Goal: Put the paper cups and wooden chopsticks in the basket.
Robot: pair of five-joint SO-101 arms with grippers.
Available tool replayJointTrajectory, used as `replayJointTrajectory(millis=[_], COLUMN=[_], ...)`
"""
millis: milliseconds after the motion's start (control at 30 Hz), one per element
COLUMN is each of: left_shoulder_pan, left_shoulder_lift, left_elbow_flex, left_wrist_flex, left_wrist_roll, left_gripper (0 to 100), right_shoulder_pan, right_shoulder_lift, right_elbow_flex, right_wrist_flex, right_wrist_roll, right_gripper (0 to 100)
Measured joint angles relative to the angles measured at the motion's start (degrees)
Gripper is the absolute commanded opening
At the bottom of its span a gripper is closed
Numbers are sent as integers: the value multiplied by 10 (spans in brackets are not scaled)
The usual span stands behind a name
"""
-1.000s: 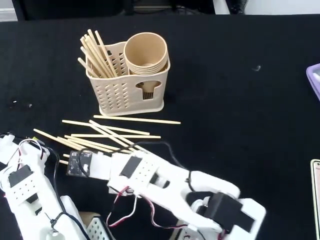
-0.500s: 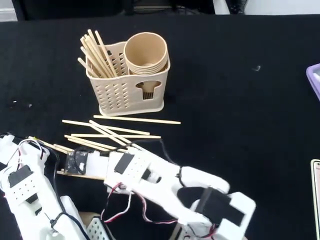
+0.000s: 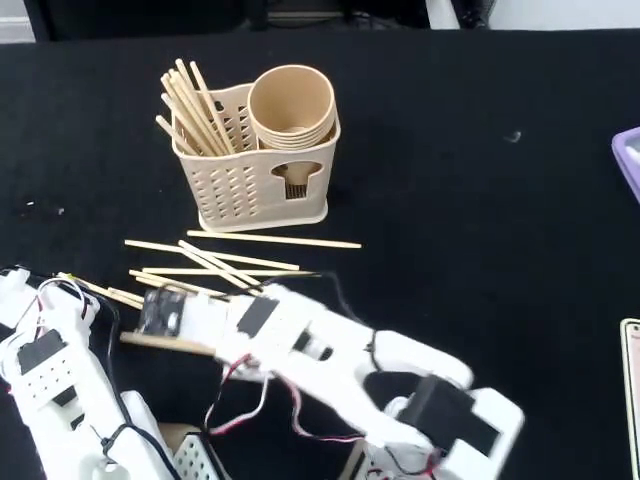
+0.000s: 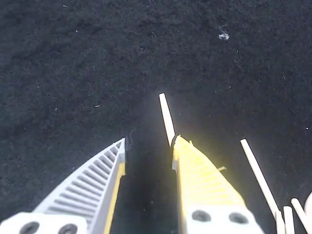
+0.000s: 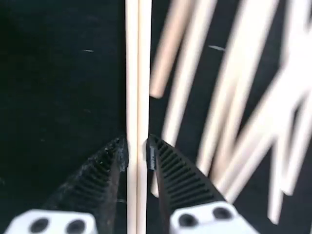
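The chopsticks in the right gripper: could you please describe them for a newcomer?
Start at the beige basket on the black table, then come forward past the loose chopsticks to the right gripper. The held pair runs side by side between its jaws, unlike the scattered ones.

Your counter (image 3: 480,250) is black and matt, flecked with lint; you can see a small grey speck (image 3: 512,136) on it towards the right; a purple edge (image 3: 628,160) juts in at the right; a pale wall (image 3: 570,12) lies beyond.
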Motion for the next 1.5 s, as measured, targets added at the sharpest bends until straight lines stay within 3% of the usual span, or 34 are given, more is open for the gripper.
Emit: replayJointTrajectory(millis=[367, 600, 833, 1100, 1500], left_shoulder_pan=[0, 0, 0, 0, 0], left_shoulder_lift=[0, 0, 0, 0, 0], left_elbow_flex=[0, 0, 0, 0, 0], left_wrist_flex=[0, 0, 0, 0, 0], left_wrist_roll=[0, 0, 0, 0, 0], left_gripper=[159, 159, 159, 159, 159], right_shoulder_pan=[71, 133, 144, 159, 193], right_shoulder_lift=[-297, -416, -418, -323, -59], right_elbow_flex=[18, 31, 34, 22, -126], right_wrist_flex=[78, -106, -380, -608, -649], right_wrist_roll=[-21, -120, -184, -193, -192], right_gripper=[11, 11, 11, 11, 13])
